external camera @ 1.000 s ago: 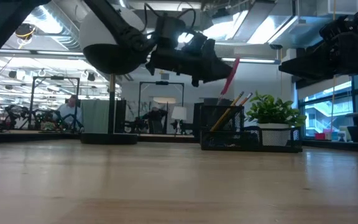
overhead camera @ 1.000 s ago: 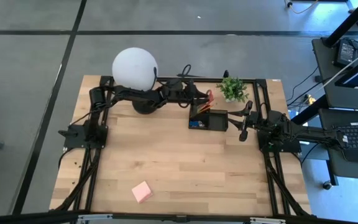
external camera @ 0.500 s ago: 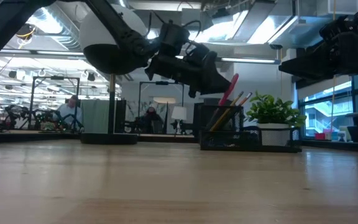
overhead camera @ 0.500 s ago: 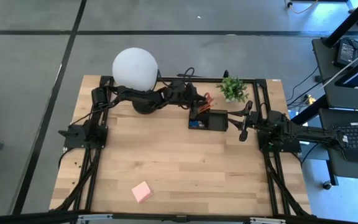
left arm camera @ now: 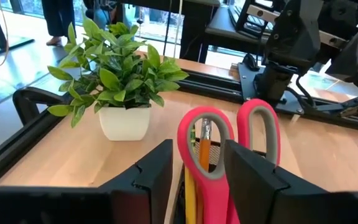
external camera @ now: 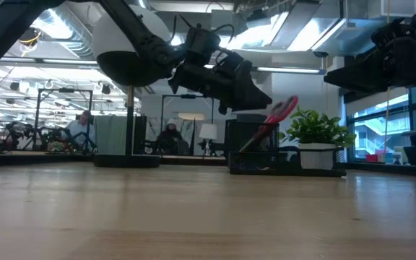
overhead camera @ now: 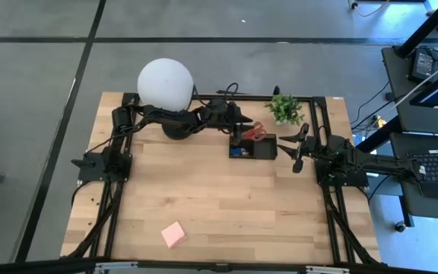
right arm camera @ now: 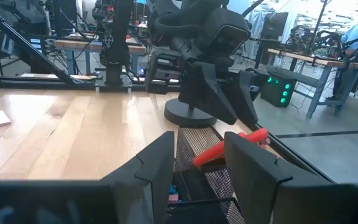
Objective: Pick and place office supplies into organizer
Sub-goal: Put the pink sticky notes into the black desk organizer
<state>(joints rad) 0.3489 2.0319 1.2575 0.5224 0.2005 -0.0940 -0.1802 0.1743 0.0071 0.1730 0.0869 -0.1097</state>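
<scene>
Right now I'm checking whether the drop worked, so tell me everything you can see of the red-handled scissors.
The red-handled scissors have two oval, plastic-looking finger loops; the blades are hidden inside the black mesh organizer. They stand handles up, leaning toward the potted plant, in the compartment with a yellow pencil. The left gripper hovers open around the handles; its fingers look clear of them.

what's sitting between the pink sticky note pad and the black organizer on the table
Nothing. In the high view, only bare wooden table lies between the pink sticky-note pad and the organizer.
</scene>
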